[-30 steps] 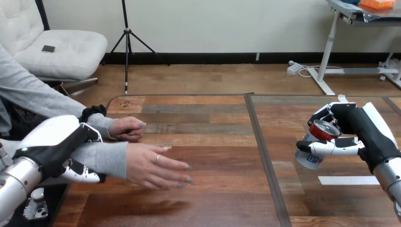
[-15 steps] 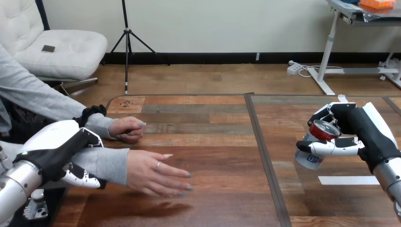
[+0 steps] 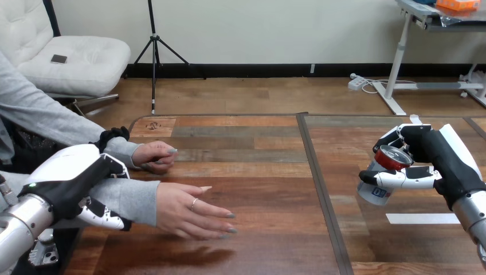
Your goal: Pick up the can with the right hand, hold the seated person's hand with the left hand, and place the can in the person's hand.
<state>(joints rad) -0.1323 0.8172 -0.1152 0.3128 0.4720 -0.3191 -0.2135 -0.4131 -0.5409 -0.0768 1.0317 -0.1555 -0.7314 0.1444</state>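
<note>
A silver can with a red top hangs tilted above the right part of the wooden table. My right hand is shut on it, thumb across its near side. At the left, my left hand lies over the person's grey-sleeved forearm, with its fingers curled round the forearm's near side. The person's hand reaches out flat just above the table, palm down and holding nothing.
The person's other hand rests loosely closed on the table farther back at the left. A white strip of tape lies on the table below the can. A dark seam runs down the middle of the table.
My left hand and the person's forearm have shifted a little toward me and to the right, and the outstretched hand has sunk slightly. The right hand and the can have stayed still.
</note>
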